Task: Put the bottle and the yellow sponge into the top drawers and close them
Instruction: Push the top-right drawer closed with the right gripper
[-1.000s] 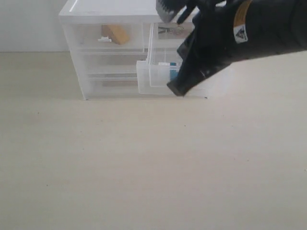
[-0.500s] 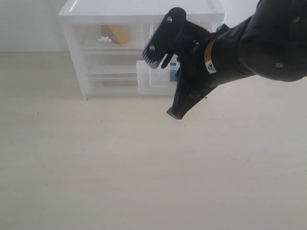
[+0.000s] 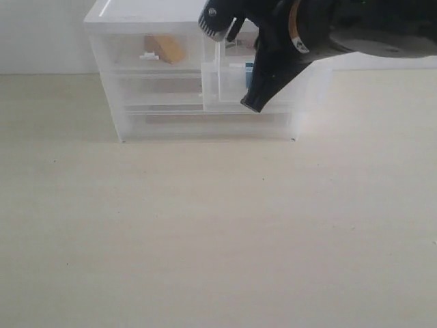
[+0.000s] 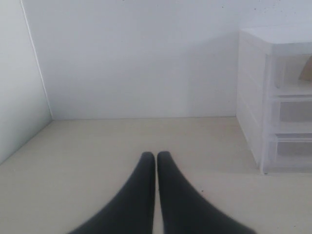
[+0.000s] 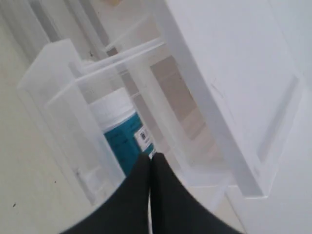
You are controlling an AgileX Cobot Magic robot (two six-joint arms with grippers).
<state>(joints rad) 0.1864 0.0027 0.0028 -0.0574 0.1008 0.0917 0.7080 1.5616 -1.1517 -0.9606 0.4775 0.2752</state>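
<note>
The yellow sponge [image 3: 166, 48] lies inside the shut left top drawer [image 3: 123, 51]; the left wrist view shows only a sliver of this sponge [image 4: 307, 70]. The right top drawer [image 3: 218, 89] stands partly pulled out, with the bottle [image 3: 248, 74] in it. In the right wrist view the bottle [image 5: 119, 129] shows its teal label through the clear drawer [image 5: 53, 92]. My right gripper [image 3: 251, 106] is shut and empty at that drawer's front; its tips [image 5: 150, 157] line up with the label. Contact with the drawer I cannot tell. My left gripper [image 4: 156, 156] is shut and empty, high over the table.
The white-framed chest [image 3: 157, 14] stands at the back of the beige table [image 3: 205, 225], with full-width clear drawers [image 3: 164, 92] below the top pair. The left gripper faces a white wall, the chest [image 4: 253, 87] off to one side.
My right arm moved back toward the chest. The right top drawer with the bottle slid further into the frame. The left drawer and sponge did not move.
</note>
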